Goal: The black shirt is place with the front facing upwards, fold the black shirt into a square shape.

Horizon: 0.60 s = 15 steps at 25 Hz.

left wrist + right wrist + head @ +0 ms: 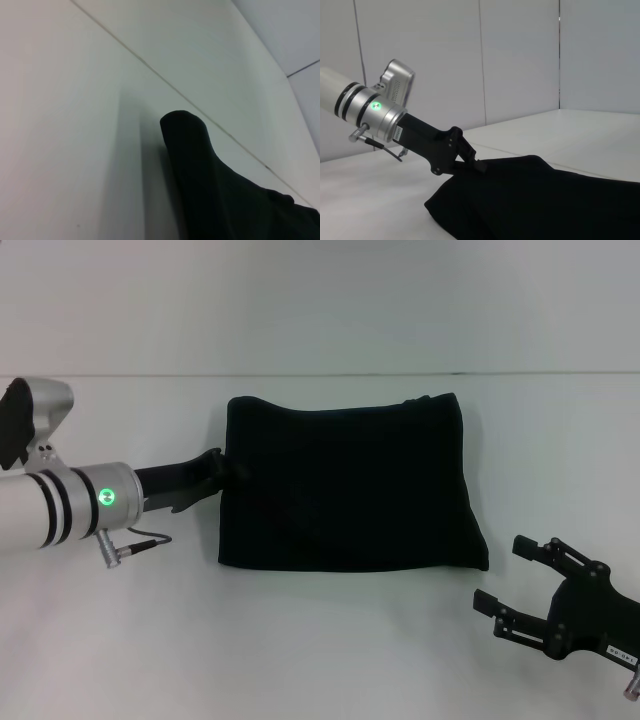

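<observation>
The shirt (350, 485) lies folded into a rough square mid-tabletop (300, 640), no lettering showing. The left gripper (222, 472) touches its left edge; whether its jaws hold cloth I cannot tell. The right gripper (520, 590) hovers near the shirt's right corner, jaws wide, holding nothing. If the left gripper pulls back while pinching cloth, it could drag the fold open.

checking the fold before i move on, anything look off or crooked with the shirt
The black shirt is folded but not quite square: its far edge dips and bunches near the right corner, and the near edge flares wider. The left gripper is at its left edge; the right gripper is open, clear.
</observation>
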{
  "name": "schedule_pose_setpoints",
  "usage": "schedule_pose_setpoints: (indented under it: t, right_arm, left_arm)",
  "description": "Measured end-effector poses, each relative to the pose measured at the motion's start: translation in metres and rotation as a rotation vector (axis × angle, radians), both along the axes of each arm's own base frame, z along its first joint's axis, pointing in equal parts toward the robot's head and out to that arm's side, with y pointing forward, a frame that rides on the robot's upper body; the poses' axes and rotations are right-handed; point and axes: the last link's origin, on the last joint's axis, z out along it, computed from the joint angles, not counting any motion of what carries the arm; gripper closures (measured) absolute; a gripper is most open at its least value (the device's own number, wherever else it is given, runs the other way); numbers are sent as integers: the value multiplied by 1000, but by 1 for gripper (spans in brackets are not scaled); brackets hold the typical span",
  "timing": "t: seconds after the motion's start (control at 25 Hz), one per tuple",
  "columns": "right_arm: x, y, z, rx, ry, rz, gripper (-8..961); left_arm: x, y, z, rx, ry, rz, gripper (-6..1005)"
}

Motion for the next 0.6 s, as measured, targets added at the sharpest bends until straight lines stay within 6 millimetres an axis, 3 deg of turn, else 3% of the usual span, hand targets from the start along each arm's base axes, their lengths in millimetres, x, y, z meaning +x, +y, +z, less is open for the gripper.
schedule_pose_setpoints:
  t: [0.2,0.36,0.6]
  right_arm:
    - [-1,2,-1,-2,1,2,15]
    - [-3,1,-3,-6,7,4,15]
    - [-4,2,-3,5,19,-3,15]
  left_arm:
    - [-2,-4,-3,29,-30,15,952]
    - [3,-5,-3,60,-4,-86,945]
    - [5,-15,5,49,-13,-208,696]
